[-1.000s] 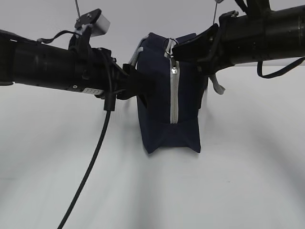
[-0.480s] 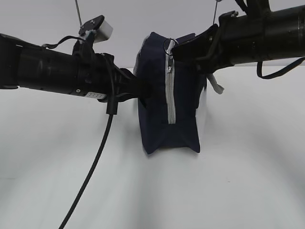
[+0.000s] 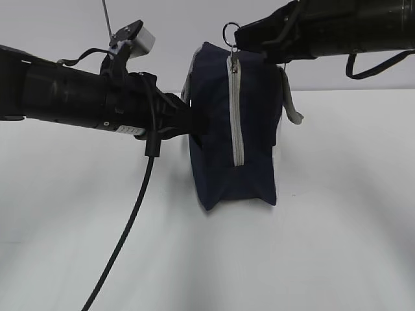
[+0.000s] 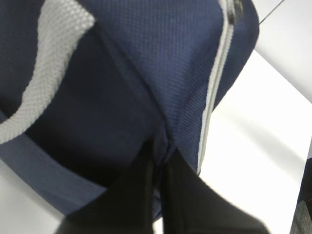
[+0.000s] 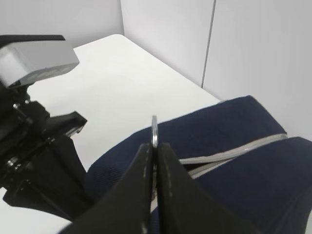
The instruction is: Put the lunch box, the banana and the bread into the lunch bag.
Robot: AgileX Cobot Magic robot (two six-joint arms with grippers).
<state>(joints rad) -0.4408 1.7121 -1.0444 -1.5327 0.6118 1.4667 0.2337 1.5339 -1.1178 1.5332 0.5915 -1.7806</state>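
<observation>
White surface [image 3: 324, 259] bare in foreground; lunch bag [image 3: 253, 129] stood on end mid-scene, zipper [image 3: 235, 110] facing the camera. Left end effector [image 4: 158, 195] is seen closed tight on a fold of navy fabric at the bag's side, presumably to anchor it. Right end effector [image 5: 155, 151] is pinched on the ring pull [image 5: 154, 130] at the bag's top, apparently so the zipper can be run. Lunch box, banana, bread not in view.

Navy bag [image 3: 249, 123] upright on end, grey zipper [image 3: 236, 113] vertical and closed only up to the ring pull [image 3: 230, 29] at top, grey strap [image 3: 293, 107] hanging at side.
</observation>
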